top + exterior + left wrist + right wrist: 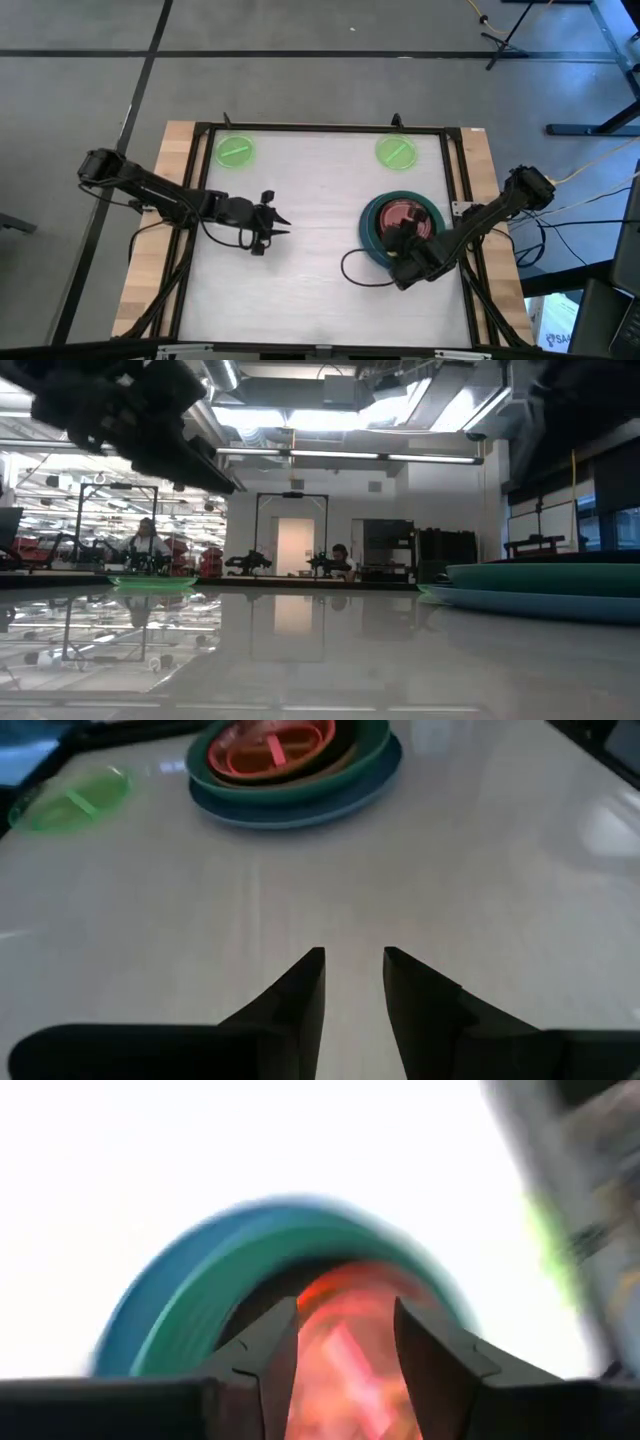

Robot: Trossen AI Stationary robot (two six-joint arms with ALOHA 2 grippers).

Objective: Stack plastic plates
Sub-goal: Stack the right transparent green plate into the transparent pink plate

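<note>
A stack of plates (372, 222) stands on the table's right half: slate-blue at the bottom, teal above it, dark and tan rims inside, a pink-red plate (270, 745) on top. Two small lime-green plates lie flat near the far edge, one on the left (234, 152) and one on the right (396, 152). My right gripper (346, 1330) is open and hovers over the stack's near side, with its fingers above the pink-red plate. My left gripper (281, 225) is open, sits over bare table left of the stack, and points toward it.
A black frame (330, 128) runs around the white table top. A dark cable (350, 270) loops on the table near the stack's near-left side. Bare table lies between my left gripper (353, 970) and the stack (545, 588). People sit in the room beyond.
</note>
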